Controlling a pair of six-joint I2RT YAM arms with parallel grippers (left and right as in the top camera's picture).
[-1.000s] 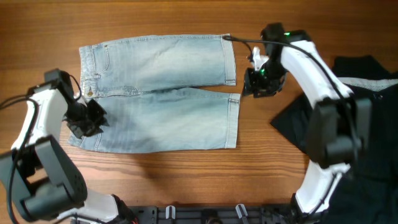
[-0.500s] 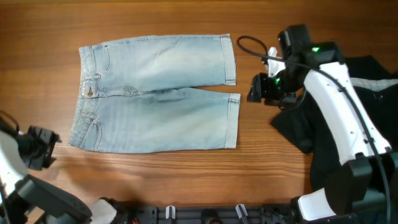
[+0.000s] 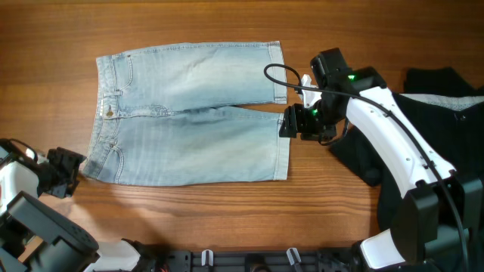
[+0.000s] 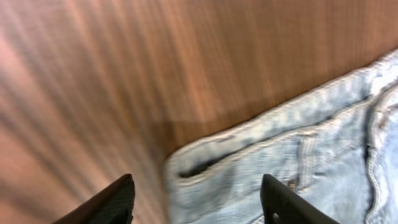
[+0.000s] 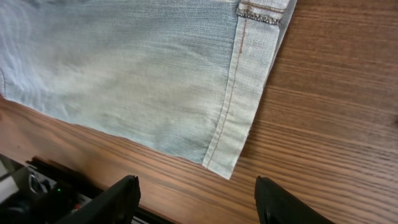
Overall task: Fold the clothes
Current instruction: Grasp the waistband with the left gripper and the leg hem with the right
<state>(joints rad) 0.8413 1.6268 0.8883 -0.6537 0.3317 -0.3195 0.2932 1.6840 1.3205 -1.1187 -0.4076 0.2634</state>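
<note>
The shorts (image 3: 189, 113) lie flat and spread open on the counter (image 3: 227, 23), their long axis running from one arm to the other, with the waistband toward the left arm and the leg hems toward the right. The left fingers (image 3: 64, 168) sit just off the near waistband corner, parted and holding nothing; the wrist view shows that corner lying between them, a little ahead. The right fingers (image 3: 291, 122) hover at the hem of the near leg, also spread and empty, with the hem corner just below them. A black garment (image 3: 439, 151) is heaped well to the right, beneath that arm. Each arm is nearest its own end, so I'd guess both pinch the near edge and carry it over the far leg.
</note>
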